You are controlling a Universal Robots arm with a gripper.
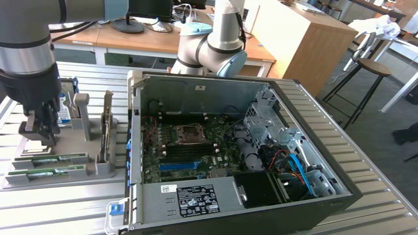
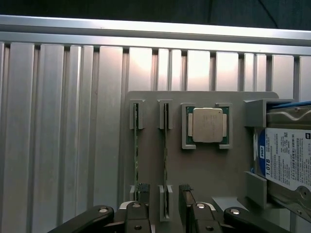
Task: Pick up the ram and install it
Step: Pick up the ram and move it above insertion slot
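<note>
fingers: i see the black fingers (image 2: 187, 194) spread wide, one either side of the ram, not pinching it
ram: thin green ram stick (image 2: 165, 160), on edge in the grey plastic tray (image 2: 204, 170), second slot from its edge
tray: on the ribbed aluminium bench (image 2: 58, 121)

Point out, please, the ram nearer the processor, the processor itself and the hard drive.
ram nearer the processor (image 2: 164, 160): wrist view, its thin edge, mid-length.
processor (image 2: 208, 124): wrist view, middle of its metal lid.
hard drive (image 2: 289, 160): wrist view, its white label.

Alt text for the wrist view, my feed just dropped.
The open gripper is centred over one ram stick standing on edge in a grey holder, a second stick beside it. A processor chip and hard drive sit alongside.
</note>
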